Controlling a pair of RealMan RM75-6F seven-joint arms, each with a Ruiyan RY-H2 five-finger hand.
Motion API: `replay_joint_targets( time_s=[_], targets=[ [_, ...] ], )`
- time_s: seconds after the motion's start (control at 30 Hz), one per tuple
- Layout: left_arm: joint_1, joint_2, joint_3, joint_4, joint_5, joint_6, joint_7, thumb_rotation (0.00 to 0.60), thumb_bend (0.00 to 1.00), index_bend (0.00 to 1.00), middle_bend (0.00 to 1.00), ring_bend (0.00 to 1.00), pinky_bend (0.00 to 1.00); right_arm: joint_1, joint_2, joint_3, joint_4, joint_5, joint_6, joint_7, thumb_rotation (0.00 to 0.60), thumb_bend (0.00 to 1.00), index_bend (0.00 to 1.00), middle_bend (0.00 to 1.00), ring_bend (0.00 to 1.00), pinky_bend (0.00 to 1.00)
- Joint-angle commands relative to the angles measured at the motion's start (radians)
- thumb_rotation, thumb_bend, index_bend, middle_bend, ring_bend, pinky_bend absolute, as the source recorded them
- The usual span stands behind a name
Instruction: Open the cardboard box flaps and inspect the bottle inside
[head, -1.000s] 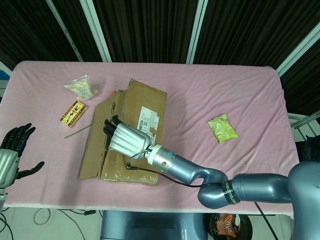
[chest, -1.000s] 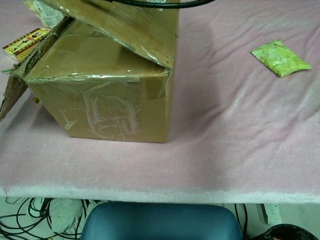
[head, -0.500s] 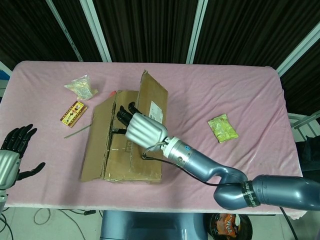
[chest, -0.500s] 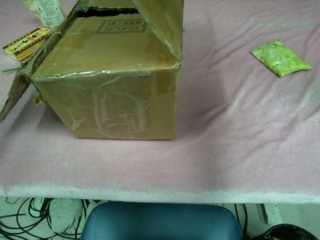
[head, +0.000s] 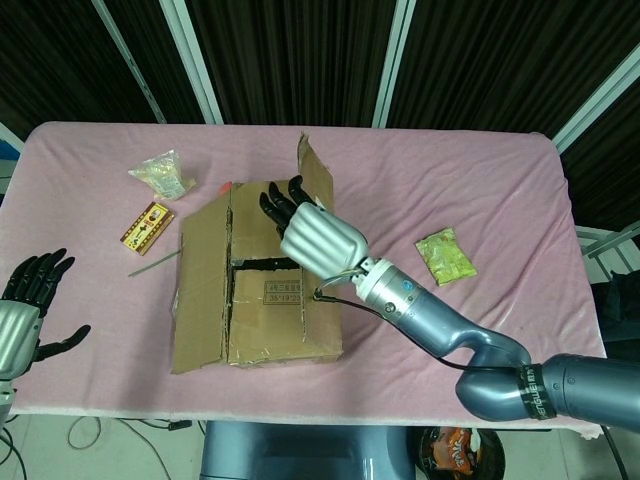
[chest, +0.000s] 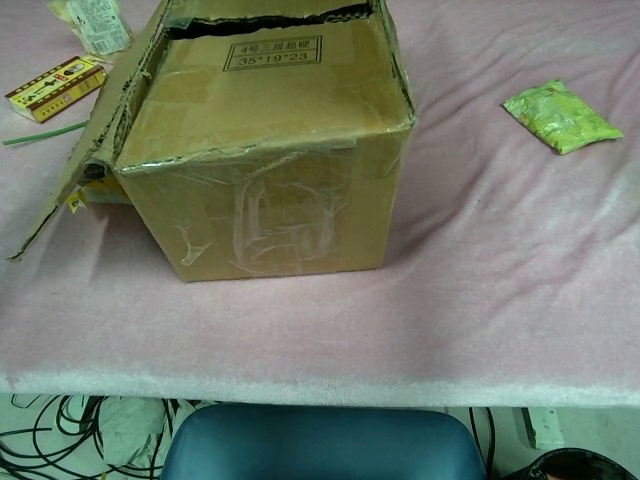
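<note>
The cardboard box (head: 262, 300) sits left of the table's middle, also seen close up as the cardboard box (chest: 270, 170). Its right flap (head: 318, 172) stands upright, and my right hand (head: 318, 238) rests against its inner side, dark fingers (head: 280, 203) stretched over the opening, holding nothing. The left flap (head: 200, 285) hangs outward, seen from the chest as the left flap (chest: 85, 165). An inner flap (head: 280, 297) printed 35*19*23 covers most of the opening; only a dark slit (head: 255, 263) shows. No bottle is visible. My left hand (head: 25, 305) hovers off the table's left edge, fingers spread.
A green packet (head: 445, 256) lies right of the box. A yellow-red small box (head: 147, 226), a clear bag of snacks (head: 160, 173) and a thin green stick (head: 155, 262) lie to its left. The pink cloth (head: 470, 180) covers the table.
My right hand moved farther away and to the right, swinging the right flap from lying flat to upright. The box slid and turned a little. The left hand stayed put.
</note>
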Motion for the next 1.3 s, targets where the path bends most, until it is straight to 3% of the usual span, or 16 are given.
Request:
replay_joint_targets(
  time_s=[0.03,0.27,0.87,1.3],
  targets=[
    [0.000,0.000,0.000,0.000,0.001,-0.001,0.002,0.600,0.15,0.00,0.03,0.01,0.05,-0.007,0.014,-0.004,-0.002,-0.007,0.001,0.001,0.600,0.39,0.36,0.10,0.11,0.25],
    [0.001,0.000,0.001,-0.002,-0.003,-0.004,0.007,0.600,0.16,0.00,0.03,0.01,0.05,-0.028,0.038,-0.027,0.007,-0.021,0.020,-0.035,0.600,0.32,0.27,0.05,0.07,0.23],
    [0.001,0.003,0.002,-0.008,-0.003,-0.010,0.013,0.600,0.16,0.00,0.03,0.01,0.05,-0.073,0.148,-0.082,0.011,-0.010,-0.003,-0.095,0.600,0.31,0.27,0.03,0.07,0.23],
    [0.002,0.003,0.004,-0.005,0.002,-0.008,0.015,0.600,0.16,0.00,0.03,0.01,0.05,-0.148,0.233,-0.134,0.014,-0.031,-0.021,-0.072,0.600,0.31,0.26,0.03,0.07,0.23]
  ],
)
